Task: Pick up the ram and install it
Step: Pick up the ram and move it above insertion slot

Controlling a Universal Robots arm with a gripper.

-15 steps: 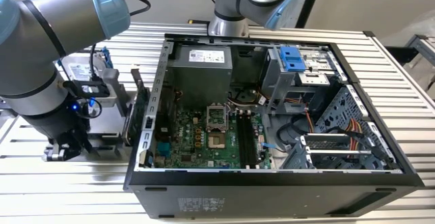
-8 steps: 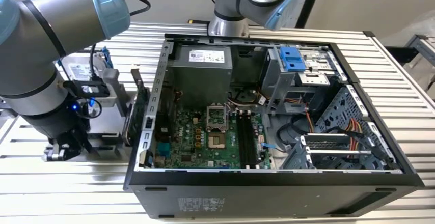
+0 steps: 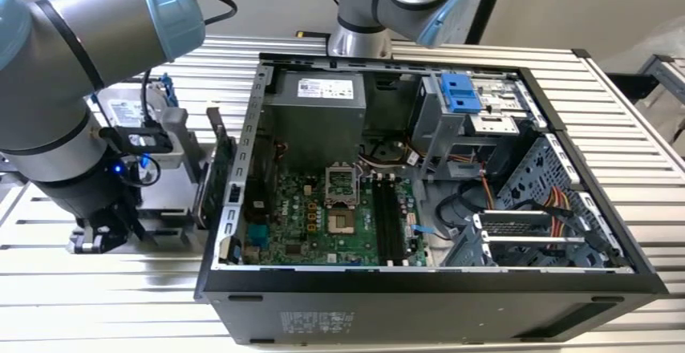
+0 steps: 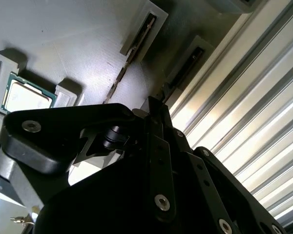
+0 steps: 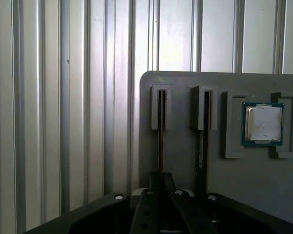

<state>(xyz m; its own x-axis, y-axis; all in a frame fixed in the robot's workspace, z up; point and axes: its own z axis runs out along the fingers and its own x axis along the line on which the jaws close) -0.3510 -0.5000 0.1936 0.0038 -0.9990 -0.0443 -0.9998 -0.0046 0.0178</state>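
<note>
Exterior view: gripper (image 3: 102, 237) low over gray holder (image 3: 166, 199) on the counter (image 3: 631, 136), at the exterior view's left of the open computer case (image 3: 428, 305).

First wrist view: ram (image 5: 161, 141) stands edge-on in the holder's edge-most slot, in line with the gripper (image 5: 161, 183).

Second wrist view: same ram (image 4: 185, 68) meets the gripper (image 4: 158, 109); whether it is clasped, I cannot tell.

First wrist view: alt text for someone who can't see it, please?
The black gripper lines up with the ram, a thin stick on edge in a grey tray that holds a square chip, on a ribbed metal table.
</note>
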